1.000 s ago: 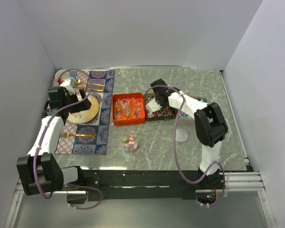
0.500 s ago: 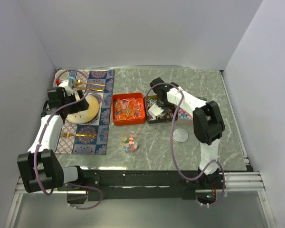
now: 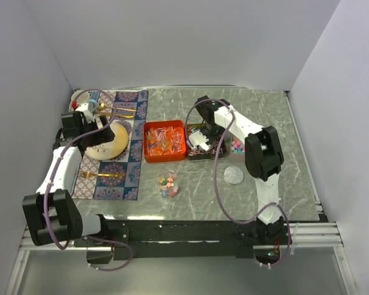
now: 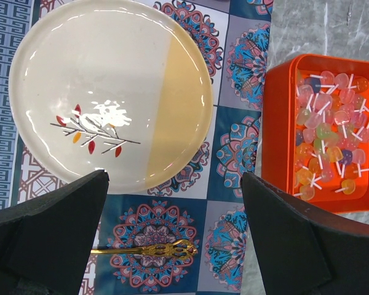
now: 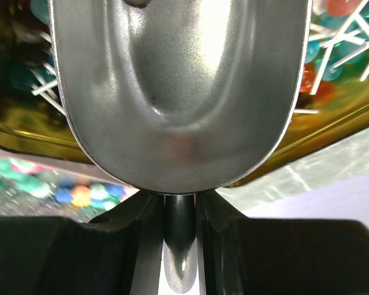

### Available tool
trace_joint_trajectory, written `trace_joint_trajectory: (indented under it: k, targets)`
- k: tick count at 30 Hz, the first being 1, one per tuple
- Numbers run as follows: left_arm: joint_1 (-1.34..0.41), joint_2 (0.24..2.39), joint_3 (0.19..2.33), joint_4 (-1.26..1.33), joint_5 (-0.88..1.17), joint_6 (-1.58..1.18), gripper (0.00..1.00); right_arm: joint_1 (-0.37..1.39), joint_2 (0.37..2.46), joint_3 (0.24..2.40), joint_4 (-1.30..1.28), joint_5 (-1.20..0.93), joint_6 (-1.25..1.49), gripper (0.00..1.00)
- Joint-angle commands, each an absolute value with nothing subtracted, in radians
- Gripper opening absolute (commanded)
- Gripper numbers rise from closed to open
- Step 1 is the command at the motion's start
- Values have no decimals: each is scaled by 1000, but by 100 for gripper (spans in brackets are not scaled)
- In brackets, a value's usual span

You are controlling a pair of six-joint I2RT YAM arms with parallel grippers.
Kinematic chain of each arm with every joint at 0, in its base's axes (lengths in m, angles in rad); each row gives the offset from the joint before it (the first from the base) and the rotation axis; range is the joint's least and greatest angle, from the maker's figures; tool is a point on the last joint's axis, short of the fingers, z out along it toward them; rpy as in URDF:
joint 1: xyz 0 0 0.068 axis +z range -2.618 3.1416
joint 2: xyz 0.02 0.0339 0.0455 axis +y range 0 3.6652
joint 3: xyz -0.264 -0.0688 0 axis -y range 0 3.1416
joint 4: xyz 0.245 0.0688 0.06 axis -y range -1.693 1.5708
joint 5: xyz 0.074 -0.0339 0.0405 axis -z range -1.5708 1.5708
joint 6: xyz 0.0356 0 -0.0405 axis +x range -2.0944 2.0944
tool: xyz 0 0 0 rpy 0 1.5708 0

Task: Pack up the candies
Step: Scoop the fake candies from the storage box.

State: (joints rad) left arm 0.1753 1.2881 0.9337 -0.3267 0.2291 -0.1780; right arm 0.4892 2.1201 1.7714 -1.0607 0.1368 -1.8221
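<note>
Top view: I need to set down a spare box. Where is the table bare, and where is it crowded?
Bare marble table lies behind the orange tray and dark tray, toward the back wall, and along the right wall. Crowded: the placemat and the trays, where the right gripper holds a scoop.

Bright, even light from overhead leaves white glare on the glossy cream-and-tan round plate [image 4: 67, 67] and the polished steel scoop [image 5: 178, 80], below-left of which small colourful candies [image 5: 80, 193] blur.

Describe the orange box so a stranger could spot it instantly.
Find the patterned blue mat on the table's left. Just right of it sits the orange box of pale lollipops; the tray beyond it is dark, not orange.
</note>
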Motion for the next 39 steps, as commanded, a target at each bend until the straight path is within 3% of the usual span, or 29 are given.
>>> trace_joint_trajectory:
  k: [1, 23, 30, 39]
  targets:
    - [181, 1299, 983, -333, 224, -163, 97, 497, 2120, 1663, -1088, -44, -1720, 0]
    - [179, 1330, 1015, -342, 209, -114, 96, 379, 1996, 1591, -1022, -149, -1529, 0]
    - [181, 1330, 1020, -344, 207, -103, 96, 353, 2011, 1713, -1100, -114, -1479, 0]
    - [181, 1373, 1055, -336, 222, -114, 97, 324, 2006, 1689, -1092, -104, -1427, 0]
